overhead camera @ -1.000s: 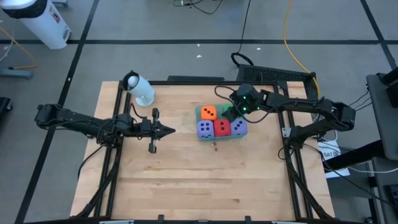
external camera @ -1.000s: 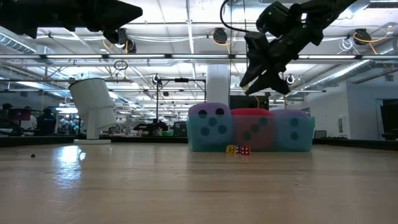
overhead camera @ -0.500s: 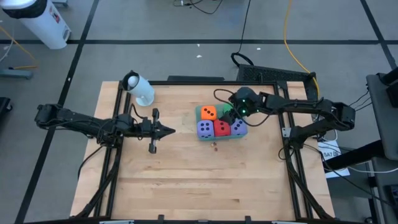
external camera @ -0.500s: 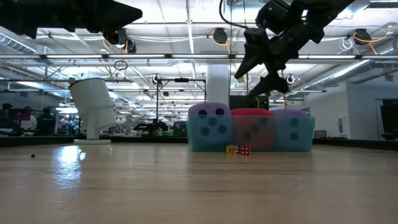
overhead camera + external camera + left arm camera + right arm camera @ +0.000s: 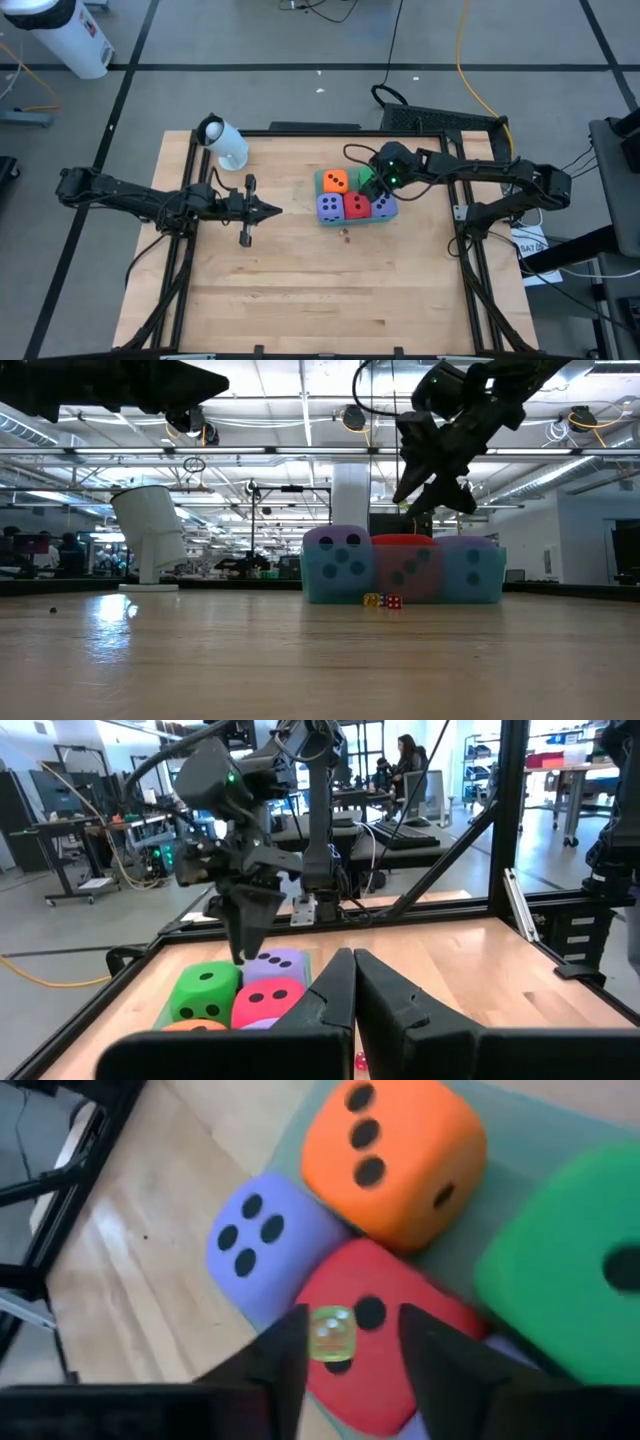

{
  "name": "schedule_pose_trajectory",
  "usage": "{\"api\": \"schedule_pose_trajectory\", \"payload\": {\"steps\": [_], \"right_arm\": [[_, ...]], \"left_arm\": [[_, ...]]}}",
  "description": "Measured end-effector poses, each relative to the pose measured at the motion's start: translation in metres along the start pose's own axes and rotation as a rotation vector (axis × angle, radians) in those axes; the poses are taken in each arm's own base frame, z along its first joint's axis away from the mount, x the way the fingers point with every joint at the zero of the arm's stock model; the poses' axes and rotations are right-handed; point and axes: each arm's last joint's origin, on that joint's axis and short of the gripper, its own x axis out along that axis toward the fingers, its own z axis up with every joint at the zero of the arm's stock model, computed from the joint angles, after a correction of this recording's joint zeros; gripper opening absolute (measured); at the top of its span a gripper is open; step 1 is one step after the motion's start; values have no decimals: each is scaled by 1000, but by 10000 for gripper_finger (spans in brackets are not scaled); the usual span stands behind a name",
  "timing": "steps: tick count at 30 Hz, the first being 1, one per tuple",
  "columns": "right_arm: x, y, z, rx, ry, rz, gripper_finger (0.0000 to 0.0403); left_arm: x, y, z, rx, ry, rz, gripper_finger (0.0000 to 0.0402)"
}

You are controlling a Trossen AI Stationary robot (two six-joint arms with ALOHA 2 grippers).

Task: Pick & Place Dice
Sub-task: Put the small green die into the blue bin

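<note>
Five foam dice sit in a teal tray (image 5: 320,178): orange (image 5: 395,1155), green (image 5: 565,1265), red (image 5: 375,1340) and two purple (image 5: 328,206) (image 5: 384,205). My right gripper (image 5: 350,1342) hovers over the red and green dice, slanting down, its fingers apart. A tiny yellow-green die (image 5: 331,1332) shows in the gap, close to one finger, above the red die's top. Two more tiny dice (image 5: 381,600) lie on the table before the tray. My left gripper (image 5: 272,209) waits shut and level at the table's left. My right gripper has the tiny yellow-green die (image 5: 331,1332) in its gap, close beside one finger (image 5: 288,1348) and well off the other. Whether that finger touches the die, or the die lies on the red one, I cannot tell.
A white cup-like object (image 5: 225,140) stands tilted at the table's far left. The black frame rails (image 5: 180,250) run along both sides of the wooden top. Bare wood stretches from the tray toward the near edge.
My right gripper has stayed above the dice in the tray. In the low view its fingers spread wide half a second ago and have drawn closer together again.
</note>
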Motion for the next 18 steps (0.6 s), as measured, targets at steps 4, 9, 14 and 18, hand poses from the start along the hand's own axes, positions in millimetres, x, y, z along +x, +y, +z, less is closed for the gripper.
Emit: {"api": "schedule_pose_trajectory", "payload": {"steps": [4, 9, 14, 18], "right_arm": [[1, 8, 3, -77, -62, 39, 113], [-3, 8, 12, -69, -111, 90, 170], [-11, 7, 17, -42, -147, 111, 242], [-4, -1, -2, -114, -61, -63, 256]], "left_arm": [[0, 0, -1, 3, 11, -1, 5], [0, 0, -2, 5, 24, 0, 5], [0, 0, -2, -7, 22, 0, 5], [0, 0, -2, -22, 21, 0, 5]]}}
